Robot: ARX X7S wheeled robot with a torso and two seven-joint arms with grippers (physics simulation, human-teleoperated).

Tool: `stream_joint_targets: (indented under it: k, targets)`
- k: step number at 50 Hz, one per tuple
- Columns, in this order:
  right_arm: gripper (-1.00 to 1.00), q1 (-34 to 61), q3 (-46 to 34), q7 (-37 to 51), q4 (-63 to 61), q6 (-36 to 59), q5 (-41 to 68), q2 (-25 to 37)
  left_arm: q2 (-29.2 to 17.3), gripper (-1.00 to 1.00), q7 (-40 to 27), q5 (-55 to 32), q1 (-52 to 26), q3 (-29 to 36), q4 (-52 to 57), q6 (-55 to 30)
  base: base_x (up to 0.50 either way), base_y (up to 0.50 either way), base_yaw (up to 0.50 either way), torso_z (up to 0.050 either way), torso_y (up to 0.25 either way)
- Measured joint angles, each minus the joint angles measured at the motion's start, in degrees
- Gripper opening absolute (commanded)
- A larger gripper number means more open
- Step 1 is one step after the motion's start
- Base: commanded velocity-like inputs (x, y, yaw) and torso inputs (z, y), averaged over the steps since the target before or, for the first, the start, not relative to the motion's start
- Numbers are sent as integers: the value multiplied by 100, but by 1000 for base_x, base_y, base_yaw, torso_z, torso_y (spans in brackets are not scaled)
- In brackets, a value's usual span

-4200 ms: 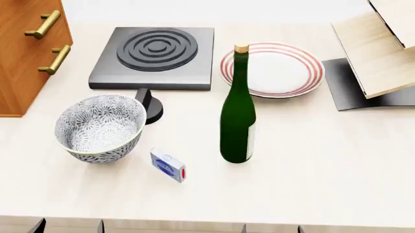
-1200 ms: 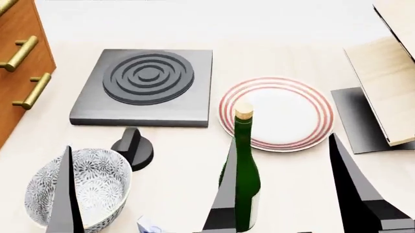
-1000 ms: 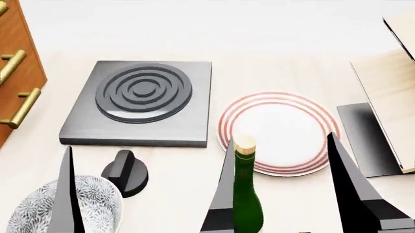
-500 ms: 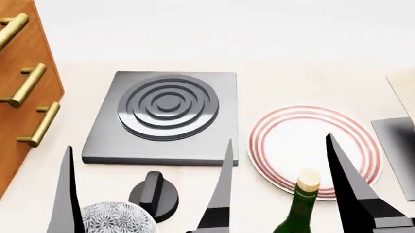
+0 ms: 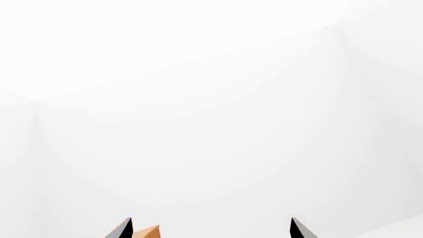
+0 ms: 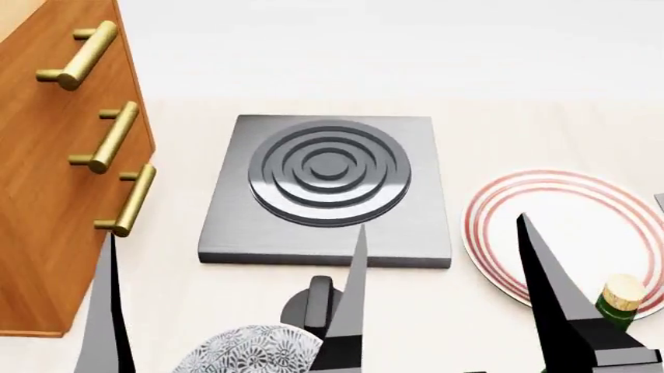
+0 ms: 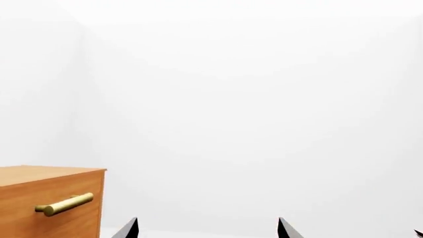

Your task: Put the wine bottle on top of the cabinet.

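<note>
The wine bottle [image 6: 616, 309] stands on the table at the bottom right of the head view. Only its tan cork and green neck top show. The reddish-brown cabinet [image 6: 42, 194] with brass handles stands at the left. It also shows in the right wrist view [image 7: 39, 198], and one corner shows in the left wrist view [image 5: 148, 232]. My left gripper [image 5: 208, 230] is open and empty. My right gripper [image 7: 206, 230] is open and empty. Dark fingers [image 6: 104, 318] rise from the bottom of the head view; one finger [image 6: 550, 311] stands just left of the cork, apart from it.
A dark square hotplate [image 6: 326, 186] lies mid-table. A red-ringed white plate [image 6: 560, 233] lies to its right. A black knob [image 6: 311, 307] and the rim of a patterned bowl [image 6: 249, 350] sit near the bottom edge. Both wrist views face a white wall.
The head view has swung left and up. The cabinet fills more of the left side, and the bottle now shows in the bottom right corner. The fingers keep their places in view.
</note>
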Motion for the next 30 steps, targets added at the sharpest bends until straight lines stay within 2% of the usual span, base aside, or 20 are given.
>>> stream_joint_targets:
  k: [15,30]
  targets:
    - [100,-8,-5,106,91,-138,80,181,2,100,-6,-5,5,11,0,0,0,0,0,0,0]
    - [100,568,380,171,273,113,771,608,3,100,-7,-75,4,-109,0,53,0,0,0,0,0]
